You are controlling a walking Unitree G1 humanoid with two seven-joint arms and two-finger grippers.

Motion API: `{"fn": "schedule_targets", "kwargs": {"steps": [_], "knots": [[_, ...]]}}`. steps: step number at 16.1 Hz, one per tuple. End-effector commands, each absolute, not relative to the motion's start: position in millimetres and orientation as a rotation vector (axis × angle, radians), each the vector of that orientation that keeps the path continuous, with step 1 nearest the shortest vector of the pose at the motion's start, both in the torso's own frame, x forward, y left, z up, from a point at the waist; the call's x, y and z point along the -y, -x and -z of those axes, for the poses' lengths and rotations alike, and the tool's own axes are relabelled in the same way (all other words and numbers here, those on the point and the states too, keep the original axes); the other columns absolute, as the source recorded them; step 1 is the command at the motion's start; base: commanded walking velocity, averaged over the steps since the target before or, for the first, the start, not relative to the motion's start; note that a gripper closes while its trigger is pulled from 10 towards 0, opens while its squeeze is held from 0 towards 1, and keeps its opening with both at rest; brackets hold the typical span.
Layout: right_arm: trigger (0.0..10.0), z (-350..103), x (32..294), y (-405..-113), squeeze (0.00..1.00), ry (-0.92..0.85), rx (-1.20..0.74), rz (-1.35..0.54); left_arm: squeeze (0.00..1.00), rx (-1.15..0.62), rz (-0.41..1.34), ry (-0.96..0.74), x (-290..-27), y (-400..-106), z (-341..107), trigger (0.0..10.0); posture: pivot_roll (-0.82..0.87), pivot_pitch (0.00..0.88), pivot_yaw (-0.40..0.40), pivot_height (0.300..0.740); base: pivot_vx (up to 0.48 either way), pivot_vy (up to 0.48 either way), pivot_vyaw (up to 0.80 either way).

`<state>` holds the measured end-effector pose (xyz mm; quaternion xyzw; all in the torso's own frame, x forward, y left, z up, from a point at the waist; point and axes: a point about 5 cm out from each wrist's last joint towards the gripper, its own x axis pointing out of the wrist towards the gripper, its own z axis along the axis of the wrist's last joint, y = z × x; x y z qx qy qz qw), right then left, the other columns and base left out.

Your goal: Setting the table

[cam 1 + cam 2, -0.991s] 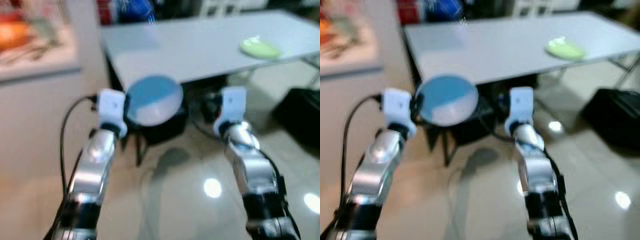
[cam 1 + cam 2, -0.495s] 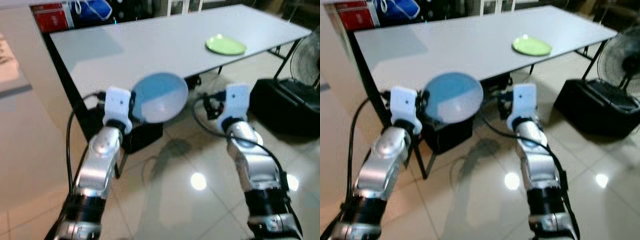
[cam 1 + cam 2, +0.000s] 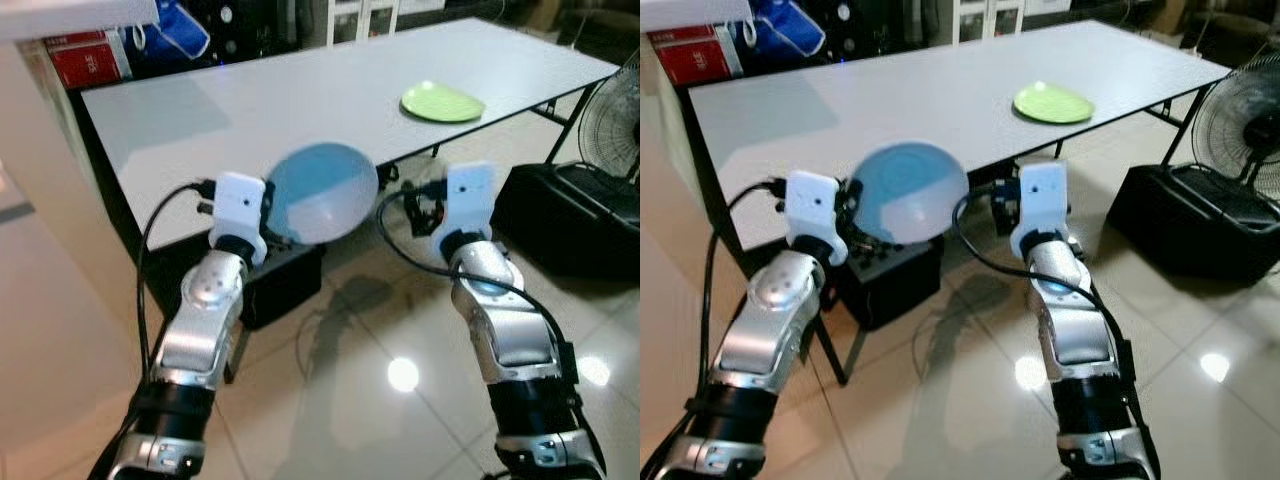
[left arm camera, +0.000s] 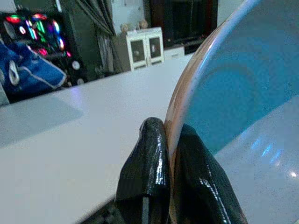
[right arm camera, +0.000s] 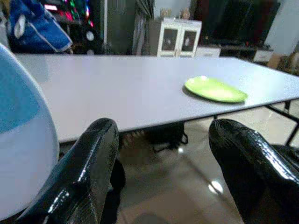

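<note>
A long white table [image 3: 300,90] stands in front of me with a green plate [image 3: 441,102] on its far right part. My left gripper [image 4: 169,128] is shut on the rim of a blue plate [image 3: 322,192], holding it tilted on edge just before the table's near edge. My right gripper [image 5: 163,126] is open with nothing between its fingers [image 5: 88,163], level with the table edge and to the right of the blue plate. The green plate [image 5: 215,89] lies beyond it on the tabletop.
A black box [image 3: 280,285] sits on the floor under the table. A standing fan [image 3: 612,120] and a black case [image 3: 575,215] are at the right. A red box [image 3: 88,60] and blue bag [image 3: 170,30] lie behind the table. A white counter [image 3: 40,200] is at my left.
The whole view has swung and cleared of blur, so the table now sits nearer and more central. The blue plate stays in my left gripper; the right gripper stays open.
</note>
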<state>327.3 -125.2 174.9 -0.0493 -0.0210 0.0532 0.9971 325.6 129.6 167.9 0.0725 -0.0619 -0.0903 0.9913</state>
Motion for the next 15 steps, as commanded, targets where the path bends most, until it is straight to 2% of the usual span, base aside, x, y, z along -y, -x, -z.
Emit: {"fn": "schedule_targets", "kwargs": {"steps": [1, 3, 7, 15], "knots": [[10.0, -175, 119, -326, 0.0, 0.1, 0.036, -0.124, 0.0, 0.156, 0.15, -0.155, -139, -326, -175, 10.0, -0.04, 0.0, -0.004, 0.74, 0.431, 0.0, 0.0], [10.0, -173, 119, -325, 0.0, 0.072, 0.018, -0.127, 0.0, 0.156, 0.141, -0.157, -141, -325, -175, 10.0, -0.03, 0.0, -0.008, 0.74, 0.437, 0.0, 0.0], [10.0, -172, 116, -326, 0.0, 0.051, 0.015, -0.119, 0.0, 0.155, 0.126, -0.167, -148, -324, -175, 10.0, -0.02, 0.0, 0.01, 0.74, 0.441, 0.0, -0.71], [10.0, -168, 116, -327, 0.0, 0.043, 0.014, -0.127, 0.0, 0.175, 0.089, -0.179, -157, -320, -178, 10.0, 0.01, 0.0, -0.007, 0.74, 0.457, 0.0, 0.0]]}}
